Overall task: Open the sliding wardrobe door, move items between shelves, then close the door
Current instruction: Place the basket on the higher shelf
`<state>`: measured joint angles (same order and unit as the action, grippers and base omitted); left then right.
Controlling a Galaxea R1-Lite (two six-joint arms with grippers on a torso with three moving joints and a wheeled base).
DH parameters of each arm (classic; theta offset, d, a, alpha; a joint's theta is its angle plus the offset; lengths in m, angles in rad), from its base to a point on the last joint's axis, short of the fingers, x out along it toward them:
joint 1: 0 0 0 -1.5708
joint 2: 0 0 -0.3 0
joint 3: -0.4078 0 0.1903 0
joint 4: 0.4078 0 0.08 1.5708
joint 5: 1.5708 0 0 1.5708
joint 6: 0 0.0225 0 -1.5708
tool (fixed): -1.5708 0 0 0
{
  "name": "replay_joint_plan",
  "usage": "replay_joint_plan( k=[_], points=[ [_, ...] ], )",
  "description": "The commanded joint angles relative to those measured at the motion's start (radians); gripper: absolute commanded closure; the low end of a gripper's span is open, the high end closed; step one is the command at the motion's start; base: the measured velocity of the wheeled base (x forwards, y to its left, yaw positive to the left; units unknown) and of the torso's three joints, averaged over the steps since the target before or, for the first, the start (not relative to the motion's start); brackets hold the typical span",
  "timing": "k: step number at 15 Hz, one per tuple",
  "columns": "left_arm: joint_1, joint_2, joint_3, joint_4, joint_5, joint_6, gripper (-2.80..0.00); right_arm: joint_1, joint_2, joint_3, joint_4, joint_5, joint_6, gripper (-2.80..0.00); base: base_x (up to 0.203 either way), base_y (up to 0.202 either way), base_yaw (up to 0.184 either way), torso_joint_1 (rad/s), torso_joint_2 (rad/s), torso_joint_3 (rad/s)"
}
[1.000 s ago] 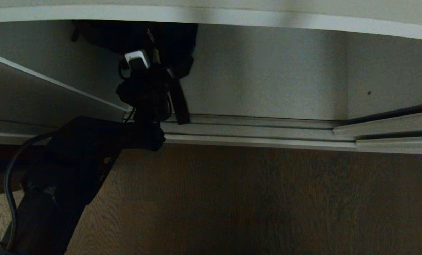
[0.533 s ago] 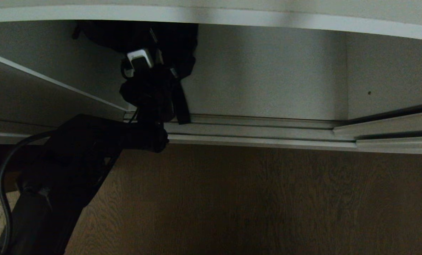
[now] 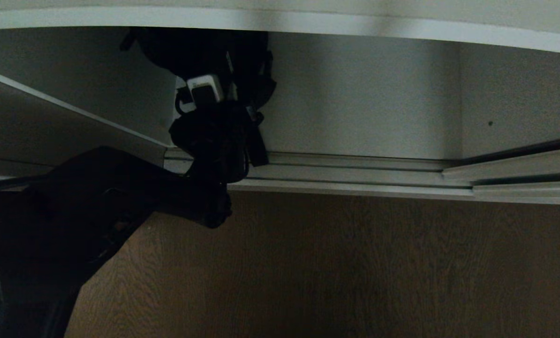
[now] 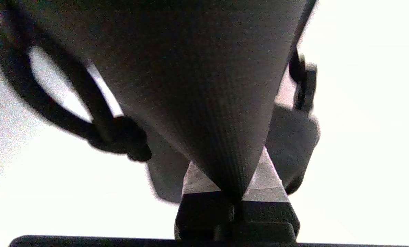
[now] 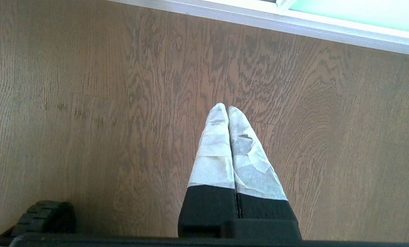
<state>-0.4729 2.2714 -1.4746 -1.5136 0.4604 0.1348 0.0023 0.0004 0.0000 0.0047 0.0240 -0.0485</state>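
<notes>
A wooden floor (image 3: pixel 355 263) runs up to a ribbed silver floor track (image 3: pixel 355 176). Beyond it lies the wardrobe's grey bottom board (image 3: pixel 355 112), under a white-edged shelf (image 3: pixel 308 23).

The black strappy bundle (image 3: pixel 219 94) hangs in the open wardrobe bay, just under the white front edge of the upper shelf (image 3: pixel 355 28), whose light-grey board runs across the top of the view. It is a dark, crumpled mass with loose straps trailing down toward the floor track, and the small white block (image 3: pixel 204 87) in front of it is my left wrist camera. From close up, a wide band of ribbed dark fabric (image 4: pixel 204 103) narrows to a point, with a looped black cord (image 4: pixel 53 99) beside it. The bundle seems lifted clear of any board, though the dim light makes that hard to confirm. A strip of the sliding wardrobe door (image 5: pixel 355 13), frosted pale aqua in a silver frame, shows at floor level.
</notes>
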Motion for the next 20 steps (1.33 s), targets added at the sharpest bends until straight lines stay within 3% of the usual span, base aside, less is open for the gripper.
replay_joint_plan(
  k=[1,5,15,20],
  points=[
    [-0.027,-0.109,0.188,-0.012,0.013,0.001,0.0,0.001,-0.002,0.0,0.0,0.001,-0.001,0.0,0.0,0.0,0.0,0.0,0.0,0.0],
    [-0.066,-0.279,0.454,-0.016,0.044,-0.005,0.0,0.001,-0.002,0.001,0.0,0.001,-0.001,0.0,0.0,0.0,0.0,0.0,0.0,0.0],
    [-0.165,-0.59,0.851,-0.016,0.073,-0.001,0.0,0.001,-0.002,0.0,0.0,0.001,-0.001,0.0,0.0,0.0,0.0,0.0,0.0,0.0],
    [-0.166,-0.757,0.995,0.008,0.078,-0.003,0.0,0.001,-0.002,0.001,0.0,0.001,-0.001,0.0,0.0,0.0,0.0,0.0,0.0,0.0]
  ],
)
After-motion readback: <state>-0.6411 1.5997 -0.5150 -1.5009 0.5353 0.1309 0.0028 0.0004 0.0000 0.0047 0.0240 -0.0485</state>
